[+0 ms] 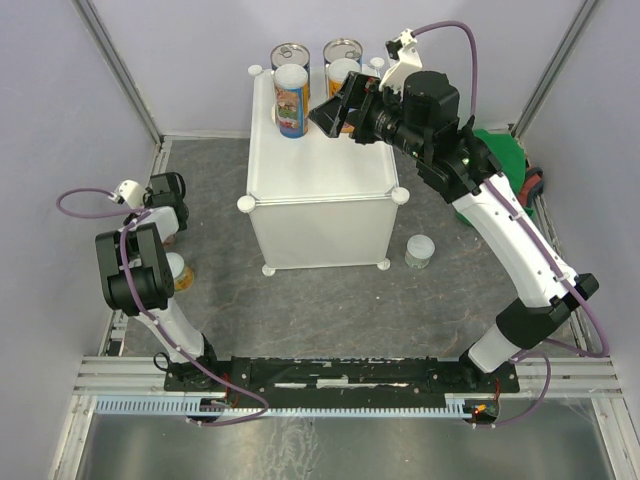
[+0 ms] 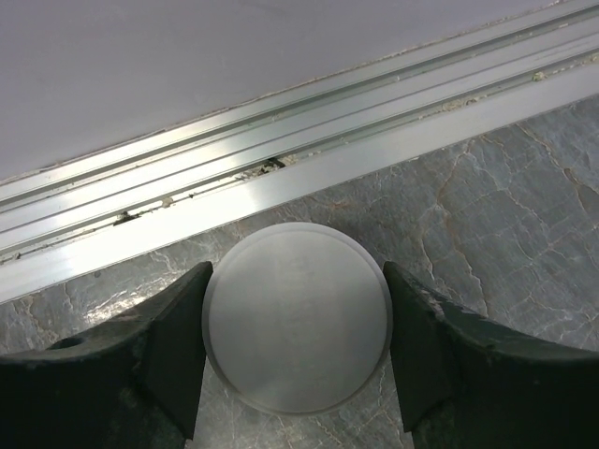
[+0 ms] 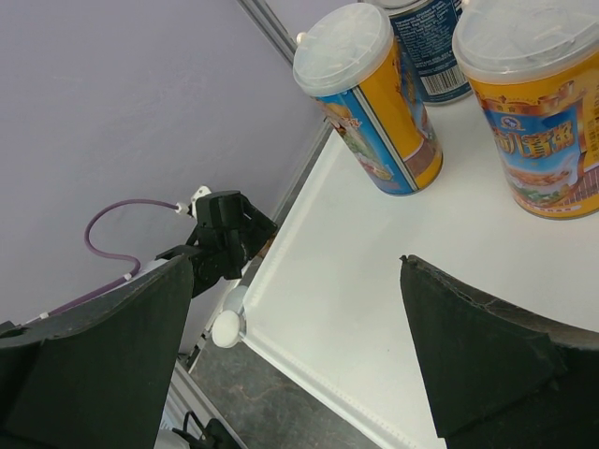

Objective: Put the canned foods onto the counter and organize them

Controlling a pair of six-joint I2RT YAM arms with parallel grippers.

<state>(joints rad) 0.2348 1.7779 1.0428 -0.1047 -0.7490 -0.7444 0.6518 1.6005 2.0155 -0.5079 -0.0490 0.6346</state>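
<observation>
Left pincer [image 2: 298, 323]: closed on the silver-topped can [image 2: 299, 281], one finger pressed to each side of its round rim.
Silver-topped can: stands upright on the grey floor [image 1: 330, 310], low in the left wrist view and just below the aluminium rail [image 2: 281, 168]. In the top view it is hidden under the left arm at the left edge.
Right pincer [image 3: 298, 271]: wide open and holding nothing, hanging above the bare white top of the counter [image 1: 320, 215].
Counter: white cabinet in the upper middle of the top view, with round knobs at its corners; four cans stand along its far edge.
Left blue-labelled can [image 1: 290, 55]: far left corner of the counter, silver pull-tab top up.
Right blue-labelled can [image 1: 343, 52]: just beside it to the right, also at the far edge.
Colourful can [image 3: 370, 98]: white lid, upright, in front of the left blue-labelled can.
Yellow can [image 3: 533, 122]: white lid, upright, to the right of the colourful can and apart from it; partly hidden by the right pincer in the top view.
Pale green can [image 1: 420, 250]: on the floor near the counter's near right corner.
Orange-labelled can [image 1: 181, 274]: on the floor at the left, partly hidden by the left arm.
Green cloth [image 1: 500, 150]: on the floor at the right edge, behind the right arm.
</observation>
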